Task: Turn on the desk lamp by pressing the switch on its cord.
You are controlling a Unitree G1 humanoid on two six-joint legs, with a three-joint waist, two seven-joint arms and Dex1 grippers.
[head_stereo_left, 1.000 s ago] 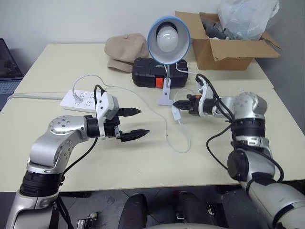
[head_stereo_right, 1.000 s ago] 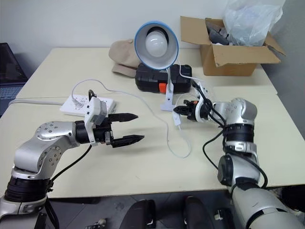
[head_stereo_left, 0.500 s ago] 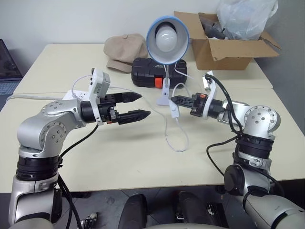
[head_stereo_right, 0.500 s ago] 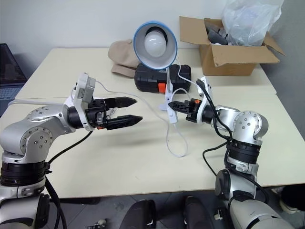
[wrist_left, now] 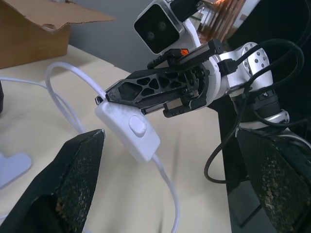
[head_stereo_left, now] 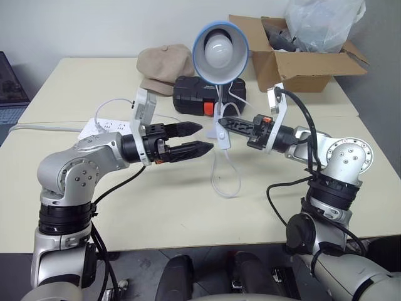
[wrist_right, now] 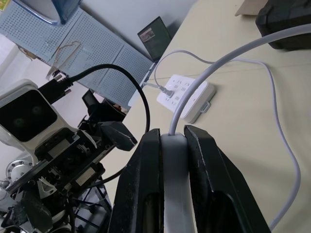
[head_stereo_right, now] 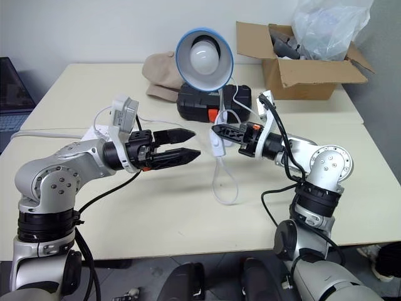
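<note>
The right gripper (head_stereo_left: 224,121) is clenched on the switch (head_stereo_left: 220,137), its 2 black fingers (wrist_right: 146,184) pinching the top end of the white oblong body where the cord (head_stereo_left: 225,179) enters it. The switch hangs lifted above the table (head_stereo_left: 156,207), tilted, with its rocker button facing the left gripper (head_stereo_left: 202,138). Below the switch the cord drops in a loose loop that touches the table. The left gripper is released, its 2 fingers (wrist_left: 77,179) spread wide and level, tips just beside the switch but apart from it; in the left wrist view the switch (wrist_left: 127,130) sits between the 2 fingers. The desk lamp (head_stereo_left: 220,53) stands upright behind both grippers, its blue shade facing the camera, its clip base on the table in front of a black tool case (head_stereo_left: 194,95). A white power strip (head_stereo_left: 103,130) lies behind the left arm. A tan cap (head_stereo_left: 164,66) and a cardboard box (head_stereo_left: 294,66) sit at the far edge
</note>
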